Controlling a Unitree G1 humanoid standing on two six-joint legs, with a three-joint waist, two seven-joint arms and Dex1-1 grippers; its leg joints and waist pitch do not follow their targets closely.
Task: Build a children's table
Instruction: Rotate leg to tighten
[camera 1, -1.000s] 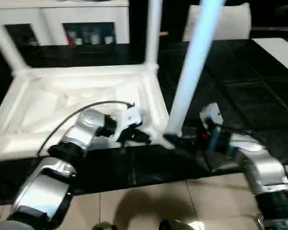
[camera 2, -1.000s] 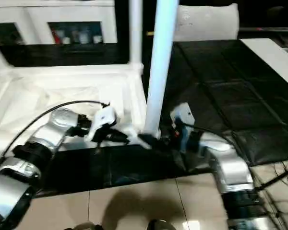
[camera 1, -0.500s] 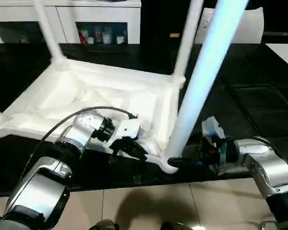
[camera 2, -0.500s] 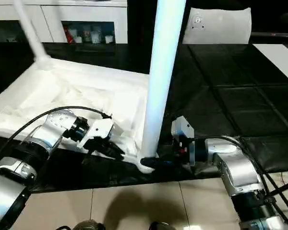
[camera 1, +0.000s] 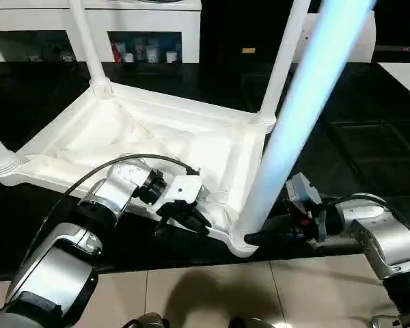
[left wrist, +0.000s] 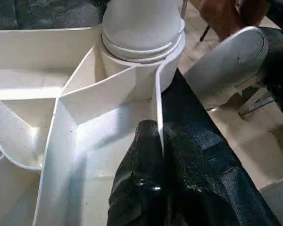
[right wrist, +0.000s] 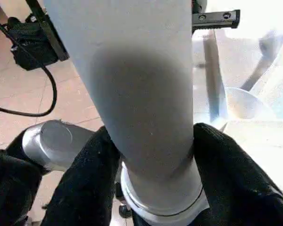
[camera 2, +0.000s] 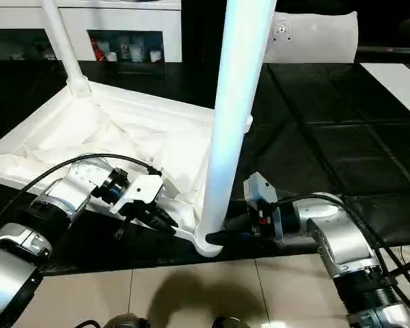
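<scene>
The children's table (camera 1: 157,137) is lying upside down on a work table covered in black sheeting, its ribbed underside facing up and legs standing in the corner sockets. The near leg (camera 2: 232,116) is rising tall from the near corner socket (camera 2: 208,242), closest to the robot. The right gripper (right wrist: 151,183) is pinching this leg just above the socket, one black finger (right wrist: 85,188) pressing each side of the round shaft. The left gripper (left wrist: 155,155) is pressing together on the thin white rim wall (left wrist: 158,103) of the table top, right beside that same corner; its fingers (left wrist: 141,179) are straddling the wall, one inside and one outside. A far leg (camera 1: 283,58) and another far leg (camera 1: 85,41) are standing upright at the back corners. White cabinets (camera 1: 143,31) with glass doors are standing beyond the work table
</scene>
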